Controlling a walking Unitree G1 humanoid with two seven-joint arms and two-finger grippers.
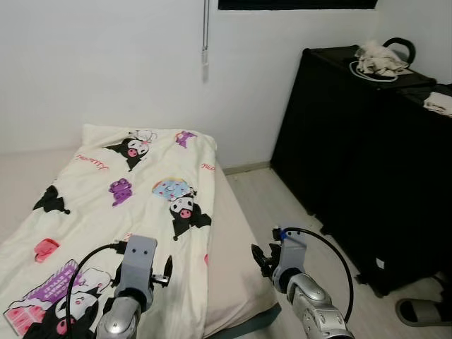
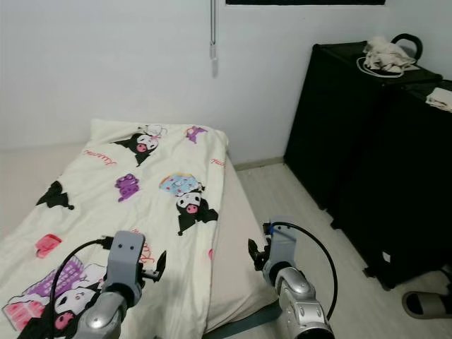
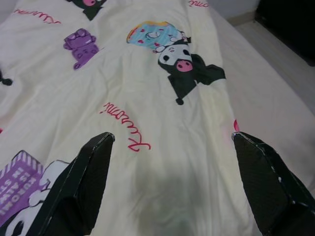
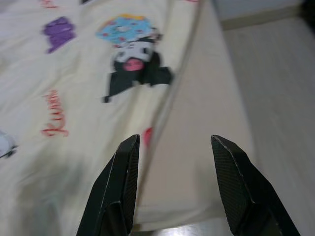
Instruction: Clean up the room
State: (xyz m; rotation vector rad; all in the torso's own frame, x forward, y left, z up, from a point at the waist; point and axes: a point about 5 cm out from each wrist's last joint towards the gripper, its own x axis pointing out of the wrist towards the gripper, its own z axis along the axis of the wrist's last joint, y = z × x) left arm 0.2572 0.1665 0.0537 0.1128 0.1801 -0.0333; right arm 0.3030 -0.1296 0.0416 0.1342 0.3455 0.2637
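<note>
A cream blanket printed with black, purple and pink cartoon figures lies spread over a low mattress. Both my arms are raised over the near end of the bed. My left gripper hovers open above the blanket, its fingers wide apart with nothing between them. My right gripper is open too, over the blanket's right edge and the bare mattress strip. A crumpled pale garment with a dark strap lies on top of the black cabinet, and another pale cloth sits further right on it.
The tall black cabinet lines the right wall. Light wood floor runs between it and the bed. A grey slipper lies on the floor at the near right. A blind wand hangs on the white back wall.
</note>
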